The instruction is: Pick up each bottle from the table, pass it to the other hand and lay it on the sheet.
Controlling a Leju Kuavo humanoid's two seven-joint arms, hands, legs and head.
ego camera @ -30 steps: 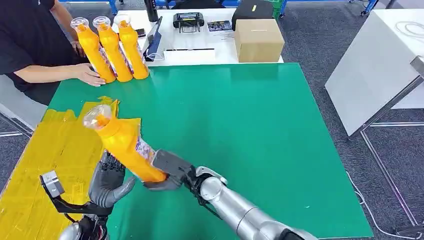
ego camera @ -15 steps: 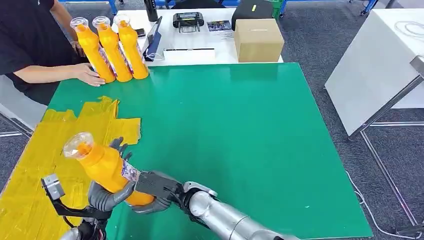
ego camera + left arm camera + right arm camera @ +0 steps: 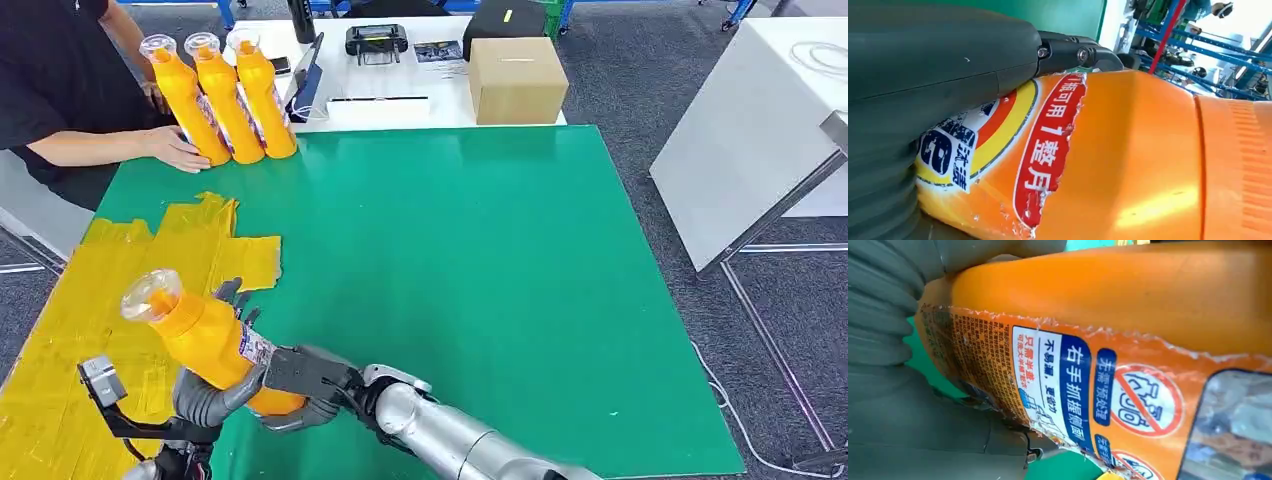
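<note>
Mat [image 3: 520, 280]: green, covering the table top in front of me.
Sheet [image 3: 110, 290]: yellow, crinkled, at my left on the mat's near corner.
Person [image 3: 60, 70]: dark top, seated at the far left, one hand flat on the mat beside the spare bottles.
Box [image 3: 517, 80]: plain brown cardboard, on the white table beyond the mat.
Spare bottles [image 3: 222, 95]: three orange ones standing side by side at the mat's far left corner, clear caps up.
Bottle [image 3: 205, 340]: orange, clear cap, tilted with the cap up and away to my left, held in the air above the line where sheet meets mat.
Label, left wrist view: a red band reads "1瓶可用1整月" [image 3: 1050, 150]; its edge is torn and ragged.
Label, right wrist view: a blue strip reads "右手抓握侧面" [image 3: 1075, 390]; beside it red no-entry circles; the finer print is too small for me to read.
Change: half a second back the bottle sat a touch higher and further right; it has eased slightly left and toward me, both my hands with it.
Left hand [image 3: 215, 385]: my fingers are only beginning to close round the bottle's lower body from the sheet side.
Right hand [image 3: 300, 385]: clasped round the bottle's base from the other side.
</note>
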